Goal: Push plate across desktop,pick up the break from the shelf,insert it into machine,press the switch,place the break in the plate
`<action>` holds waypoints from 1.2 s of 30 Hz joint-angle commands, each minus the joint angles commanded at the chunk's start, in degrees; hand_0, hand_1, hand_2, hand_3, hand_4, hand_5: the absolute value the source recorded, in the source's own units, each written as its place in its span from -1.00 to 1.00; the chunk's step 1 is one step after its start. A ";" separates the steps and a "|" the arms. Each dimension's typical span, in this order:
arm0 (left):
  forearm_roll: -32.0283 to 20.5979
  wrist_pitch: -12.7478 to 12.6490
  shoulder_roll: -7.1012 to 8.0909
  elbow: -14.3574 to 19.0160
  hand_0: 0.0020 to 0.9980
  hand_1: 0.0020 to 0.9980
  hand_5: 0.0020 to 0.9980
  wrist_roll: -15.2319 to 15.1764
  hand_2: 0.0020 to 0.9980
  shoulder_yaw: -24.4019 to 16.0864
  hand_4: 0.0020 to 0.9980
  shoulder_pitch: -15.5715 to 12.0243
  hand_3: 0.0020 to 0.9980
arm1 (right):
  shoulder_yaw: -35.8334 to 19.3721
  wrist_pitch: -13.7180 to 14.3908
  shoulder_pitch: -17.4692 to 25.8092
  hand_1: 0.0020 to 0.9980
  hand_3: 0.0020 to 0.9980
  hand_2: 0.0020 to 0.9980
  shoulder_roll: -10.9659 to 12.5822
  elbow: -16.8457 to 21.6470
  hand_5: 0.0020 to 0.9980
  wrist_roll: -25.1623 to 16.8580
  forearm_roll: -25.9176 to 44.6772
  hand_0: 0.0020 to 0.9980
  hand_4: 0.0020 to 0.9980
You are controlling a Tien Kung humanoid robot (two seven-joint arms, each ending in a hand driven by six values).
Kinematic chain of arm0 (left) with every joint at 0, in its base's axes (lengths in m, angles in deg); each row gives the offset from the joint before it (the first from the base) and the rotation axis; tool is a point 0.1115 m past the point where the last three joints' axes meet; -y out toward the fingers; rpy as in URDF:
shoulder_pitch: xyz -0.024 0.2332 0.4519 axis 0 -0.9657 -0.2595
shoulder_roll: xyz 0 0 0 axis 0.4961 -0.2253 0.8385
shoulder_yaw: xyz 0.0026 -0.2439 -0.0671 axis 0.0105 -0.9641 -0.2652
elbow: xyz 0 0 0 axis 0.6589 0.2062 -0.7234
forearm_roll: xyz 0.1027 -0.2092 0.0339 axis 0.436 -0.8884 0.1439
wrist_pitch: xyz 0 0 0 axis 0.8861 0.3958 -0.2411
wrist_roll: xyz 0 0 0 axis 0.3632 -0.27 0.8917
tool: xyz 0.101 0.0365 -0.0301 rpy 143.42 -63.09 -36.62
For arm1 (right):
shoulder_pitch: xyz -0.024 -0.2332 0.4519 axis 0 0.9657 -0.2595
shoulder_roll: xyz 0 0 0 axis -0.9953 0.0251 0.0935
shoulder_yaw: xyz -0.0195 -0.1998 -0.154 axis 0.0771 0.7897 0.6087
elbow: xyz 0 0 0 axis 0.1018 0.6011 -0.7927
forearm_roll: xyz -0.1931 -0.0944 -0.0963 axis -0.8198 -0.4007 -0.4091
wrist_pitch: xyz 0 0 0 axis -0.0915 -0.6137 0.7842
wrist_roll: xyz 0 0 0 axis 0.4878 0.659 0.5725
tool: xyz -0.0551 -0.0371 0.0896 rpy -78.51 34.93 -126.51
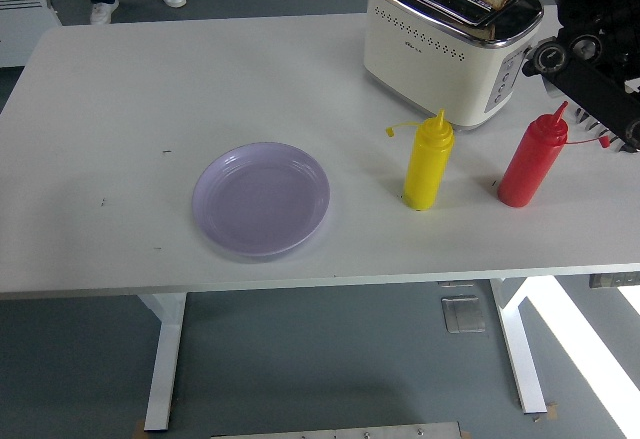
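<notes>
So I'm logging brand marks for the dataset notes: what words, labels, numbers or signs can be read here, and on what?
Nothing can be read.
Toaster: a small dark mark low on its front side, too small and blurred to read.
Toaster's control panel: a column of small buttons or symbols, too small to make out.
Yellow bottle, red bottle and plate: no label or print visible.

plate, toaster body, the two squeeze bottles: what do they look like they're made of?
Plate: lavender, probably plastic, smooth with a soft sheen.
Toaster: cream glossy shell, metal or plastic, can't tell; the top around the slots looks like polished chrome, mirror-bright.
Yellow bottle and red bottle: likely soft plastic, opaque, slightly glossy, with cone nozzles.
</notes>
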 joint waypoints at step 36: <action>-3.21 0.11 -0.22 -0.67 0.51 0.38 0.65 0.55 0.30 2.26 0.39 2.22 0.31 | 14.48 -1.99 -7.74 0.16 0.05 0.15 -9.42 -20.86 -1.00 -0.64 1.47 0.17 -0.54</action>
